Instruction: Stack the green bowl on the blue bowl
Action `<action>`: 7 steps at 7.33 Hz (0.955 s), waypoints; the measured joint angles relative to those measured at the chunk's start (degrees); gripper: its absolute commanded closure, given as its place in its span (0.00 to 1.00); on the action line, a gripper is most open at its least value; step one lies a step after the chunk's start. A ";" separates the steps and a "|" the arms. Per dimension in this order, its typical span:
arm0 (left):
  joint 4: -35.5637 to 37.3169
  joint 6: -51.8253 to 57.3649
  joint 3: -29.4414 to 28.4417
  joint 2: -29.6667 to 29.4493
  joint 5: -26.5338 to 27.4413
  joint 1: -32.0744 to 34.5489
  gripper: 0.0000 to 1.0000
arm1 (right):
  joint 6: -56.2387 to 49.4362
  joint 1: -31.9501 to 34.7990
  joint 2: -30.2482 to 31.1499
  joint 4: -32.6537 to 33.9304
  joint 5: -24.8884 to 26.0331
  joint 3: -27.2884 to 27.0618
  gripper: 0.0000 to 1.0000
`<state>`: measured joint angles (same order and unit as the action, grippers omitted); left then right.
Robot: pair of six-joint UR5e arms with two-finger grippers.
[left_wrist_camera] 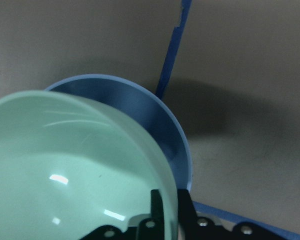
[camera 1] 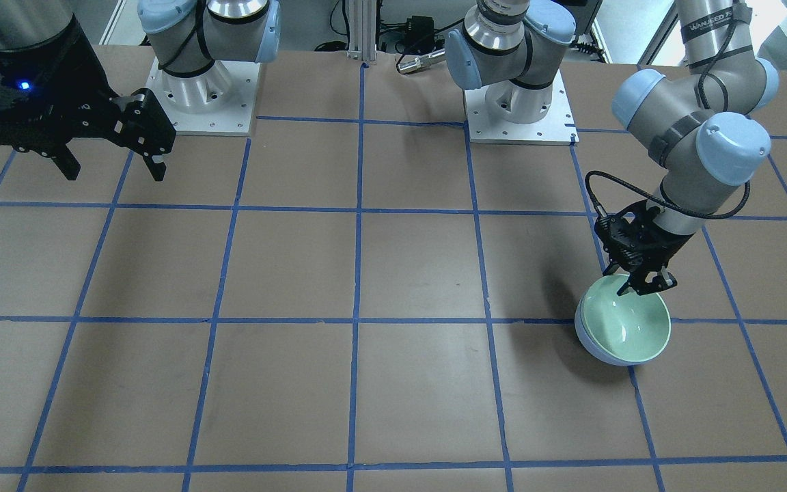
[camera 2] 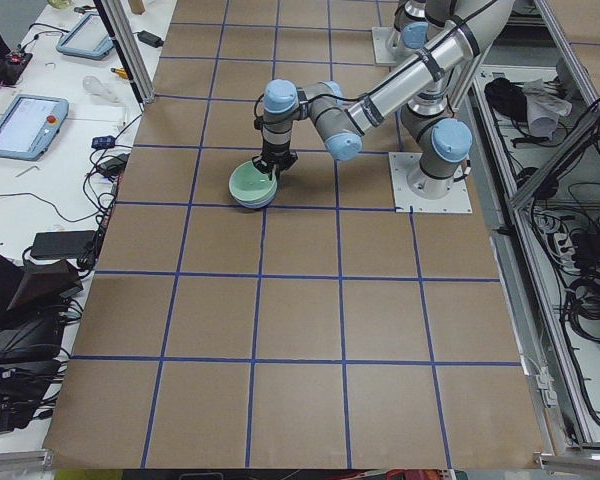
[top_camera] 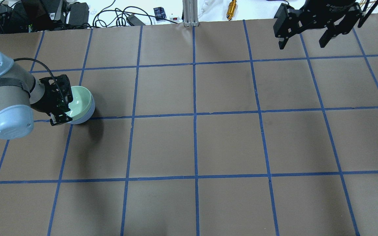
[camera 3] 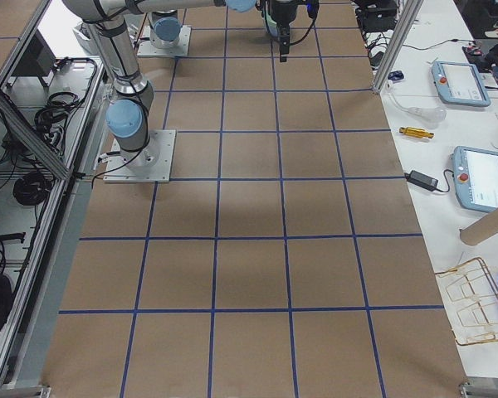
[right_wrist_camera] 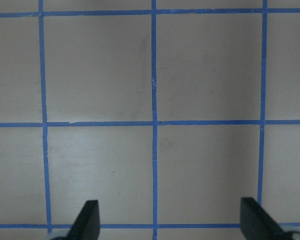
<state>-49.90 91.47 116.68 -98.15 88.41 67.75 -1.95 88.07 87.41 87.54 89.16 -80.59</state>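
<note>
The green bowl (camera 1: 629,324) sits nested in the blue bowl (camera 1: 588,342), slightly tilted, on the table's left side. Both show in the overhead view, the green bowl (top_camera: 79,103) inside the blue bowl (top_camera: 90,113). My left gripper (camera 1: 643,283) is opening at the green bowl's rim nearest the robot. In the left wrist view its fingers (left_wrist_camera: 157,207) straddle the green bowl's (left_wrist_camera: 65,175) rim, with the blue bowl's (left_wrist_camera: 140,107) rim showing behind. My right gripper (top_camera: 304,41) is open and empty, held high over the far right of the table.
The table (top_camera: 192,141) is brown paper with a grid of blue tape. The arms' base plates (camera 1: 520,126) stand at the robot's side. Cables and a brass part (top_camera: 231,6) lie beyond the far edge. The right wrist view shows only bare table (right_wrist_camera: 155,125).
</note>
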 measured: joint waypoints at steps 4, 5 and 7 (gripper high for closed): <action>-18.03 -11.29 -10.64 6.71 0.21 0.86 0.00 | -0.07 0.00 -0.02 0.00 -0.02 0.00 0.00; -26.41 -17.96 -16.44 8.28 0.35 1.77 0.00 | -0.07 0.00 -0.03 0.00 -0.03 0.00 0.00; -36.78 -38.34 -23.63 9.12 0.97 6.56 0.00 | -0.05 0.00 0.00 0.00 -0.04 0.00 0.00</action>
<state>-86.68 53.13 93.06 -89.04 89.38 74.31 -2.00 88.07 87.41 87.54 89.12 -80.60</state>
